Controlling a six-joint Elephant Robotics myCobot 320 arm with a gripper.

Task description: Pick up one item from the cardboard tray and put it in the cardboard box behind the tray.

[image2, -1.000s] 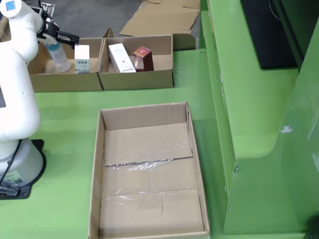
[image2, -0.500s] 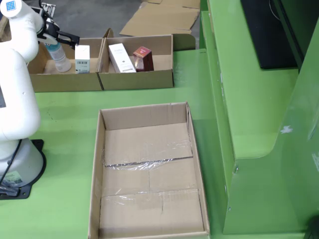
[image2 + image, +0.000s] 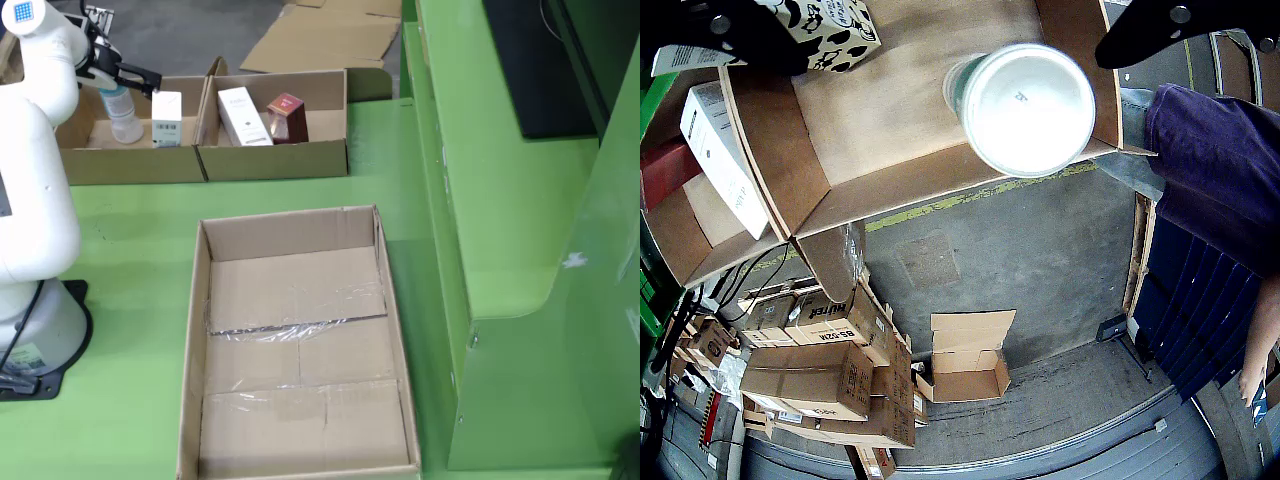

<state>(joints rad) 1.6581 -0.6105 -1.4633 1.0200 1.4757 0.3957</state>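
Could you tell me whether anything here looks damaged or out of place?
The big box has a loose, crinkled strip of clear tape across its floor. Otherwise nothing stands out.

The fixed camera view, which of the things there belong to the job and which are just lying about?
Job:
- cardboard tray, two compartments
- clear bottle
- small white box
- tall white box
- dark red box
- big open cardboard box
- pincer, over the bottle

Lying about:
- flattened cardboard on the floor
- black panel on the green ledge
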